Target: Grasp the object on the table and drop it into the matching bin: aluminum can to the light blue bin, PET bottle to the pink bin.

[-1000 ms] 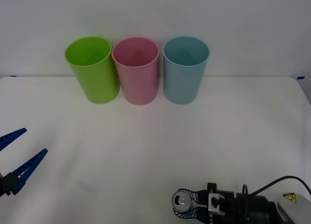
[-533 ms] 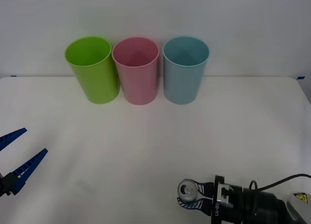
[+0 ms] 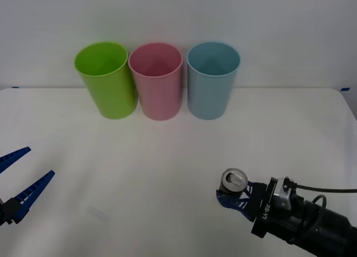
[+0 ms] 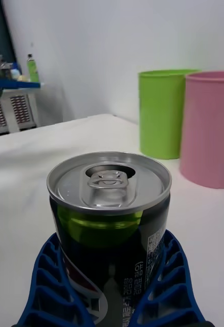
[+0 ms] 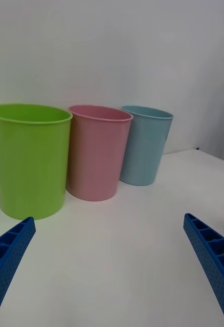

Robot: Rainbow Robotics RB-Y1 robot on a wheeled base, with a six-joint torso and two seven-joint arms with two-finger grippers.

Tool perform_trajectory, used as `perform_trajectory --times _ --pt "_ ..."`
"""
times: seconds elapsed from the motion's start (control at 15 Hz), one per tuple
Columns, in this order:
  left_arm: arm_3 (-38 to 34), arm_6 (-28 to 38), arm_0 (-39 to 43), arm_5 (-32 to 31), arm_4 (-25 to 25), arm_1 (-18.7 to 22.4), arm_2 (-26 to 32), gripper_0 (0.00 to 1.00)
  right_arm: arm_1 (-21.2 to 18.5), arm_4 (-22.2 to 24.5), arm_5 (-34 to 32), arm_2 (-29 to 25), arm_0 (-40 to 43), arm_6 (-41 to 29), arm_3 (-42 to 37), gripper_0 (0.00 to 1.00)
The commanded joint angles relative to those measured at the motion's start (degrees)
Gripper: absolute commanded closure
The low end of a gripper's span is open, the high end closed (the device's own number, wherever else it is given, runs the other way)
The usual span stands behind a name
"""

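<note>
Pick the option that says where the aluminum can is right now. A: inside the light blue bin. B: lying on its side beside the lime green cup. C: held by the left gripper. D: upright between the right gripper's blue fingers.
D: the aluminum can stands upright, silver top up, with the right gripper closed around its dark body, short of the light blue bin.

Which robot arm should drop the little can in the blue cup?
The right: its tool already grips the can. The left tool sits open, far across the table from the light blue bin.
</note>
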Motion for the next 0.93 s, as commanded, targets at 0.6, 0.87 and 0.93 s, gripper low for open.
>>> perform_trajectory --times 0.6,0.87,0.93 --pt "0.0 0.0 0.0 0.0 0.0 0.0 0.0 0.00 0.0 -2.0 15.9 -7.4 -7.0 -17.5 -12.9 1.00" --pt "0.0 0.0 0.0 0.0 0.0 0.0 0.0 0.00 -0.1 2.5 18.2 -8.3 -15.6 -25.9 -10.3 1.00" --pt "0.0 0.0 0.0 0.0 0.0 0.0 0.0 0.00 0.0 3.1 18.2 -8.3 -17.8 -26.4 -8.7 1.00"
